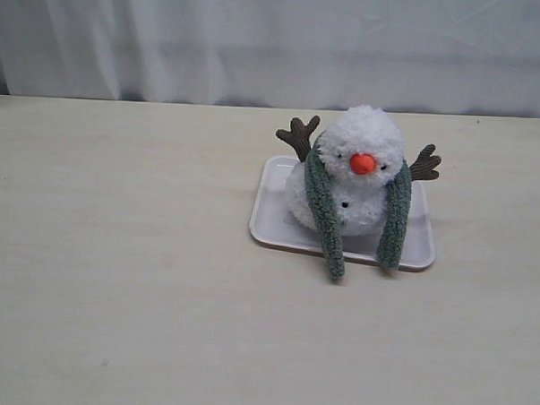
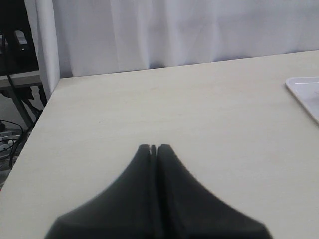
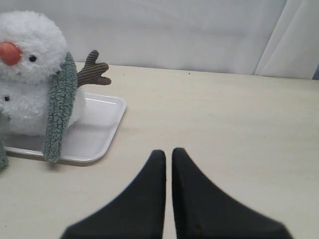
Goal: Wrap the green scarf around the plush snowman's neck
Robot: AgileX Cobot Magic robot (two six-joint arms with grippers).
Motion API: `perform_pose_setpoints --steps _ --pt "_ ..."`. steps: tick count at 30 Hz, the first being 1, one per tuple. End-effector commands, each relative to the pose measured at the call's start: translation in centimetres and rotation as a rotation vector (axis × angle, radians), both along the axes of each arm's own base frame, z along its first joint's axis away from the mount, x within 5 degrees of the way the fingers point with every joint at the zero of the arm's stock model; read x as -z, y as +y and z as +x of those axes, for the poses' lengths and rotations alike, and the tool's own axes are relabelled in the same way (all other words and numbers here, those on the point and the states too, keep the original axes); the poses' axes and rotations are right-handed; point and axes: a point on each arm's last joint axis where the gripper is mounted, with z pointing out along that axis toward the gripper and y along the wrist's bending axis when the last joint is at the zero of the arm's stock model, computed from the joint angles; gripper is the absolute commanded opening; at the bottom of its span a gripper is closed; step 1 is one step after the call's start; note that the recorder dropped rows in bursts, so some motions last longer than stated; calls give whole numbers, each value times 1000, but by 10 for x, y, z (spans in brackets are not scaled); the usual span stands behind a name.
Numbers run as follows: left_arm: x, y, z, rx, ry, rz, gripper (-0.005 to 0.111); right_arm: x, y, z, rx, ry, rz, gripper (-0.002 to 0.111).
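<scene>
1. A fluffy white plush snowman (image 1: 361, 171) sits on a white rectangular tray (image 1: 273, 225), right of centre.
2. A fuzzy grey-green scarf (image 1: 323, 209) hangs down both its sides; the part behind the toy is hidden.
3. The left gripper (image 2: 153, 147) and right gripper (image 3: 168, 152) are pressed together, seemingly empty.

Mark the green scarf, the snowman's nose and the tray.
green scarf (image 1: 323, 214), exterior view, middle of the strand on the view's left
snowman's orange nose (image 1: 363, 163), exterior view, its centre
white tray (image 1: 271, 216), exterior view, bare floor near its left edge
</scene>
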Motion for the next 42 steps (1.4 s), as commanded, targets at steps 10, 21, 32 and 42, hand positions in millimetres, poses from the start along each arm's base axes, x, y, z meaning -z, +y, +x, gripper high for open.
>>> perform_pose_setpoints --steps 10,21,32,42 --pt "-1 0 0 -1 -12 -5 0 4 0 -1 19 31 56 4" --pt "-1 0 0 -1 -12 -5 0 4 0 -1 18 32 66 4" --pt "-1 0 0 -1 -12 -5 0 4 0 -1 18 32 63 4" --pt "-1 0 0 -1 -12 -5 0 4 0 -1 18 32 63 4"
